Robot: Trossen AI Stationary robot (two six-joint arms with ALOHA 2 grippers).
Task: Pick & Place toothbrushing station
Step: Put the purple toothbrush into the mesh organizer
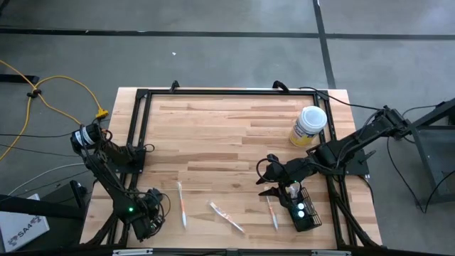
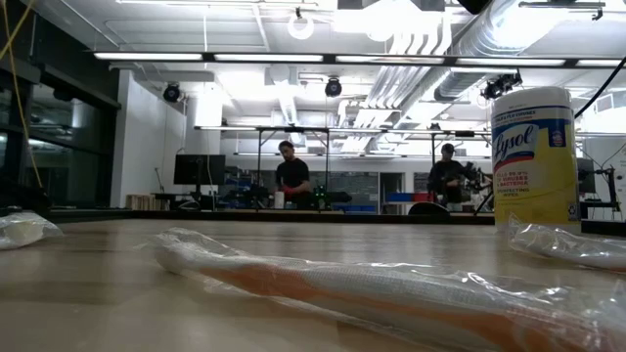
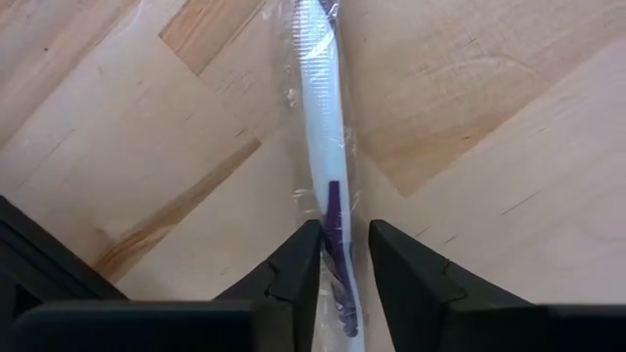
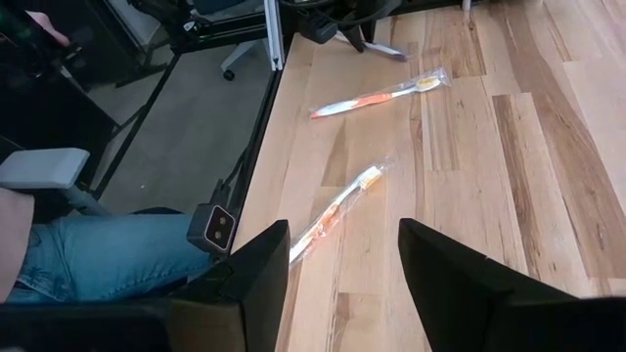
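Two dark fingers (image 3: 293,279) of our left gripper (image 3: 343,269) straddle a wrapped purple-and-white toothbrush (image 3: 321,127) on the table (image 3: 489,117); we cannot tell whether they grip it. Our right gripper (image 4: 342,264) hangs partly open, empty, just beside the black mesh basket (image 1: 307,213) (near the yellow canister (image 1: 308,126)).
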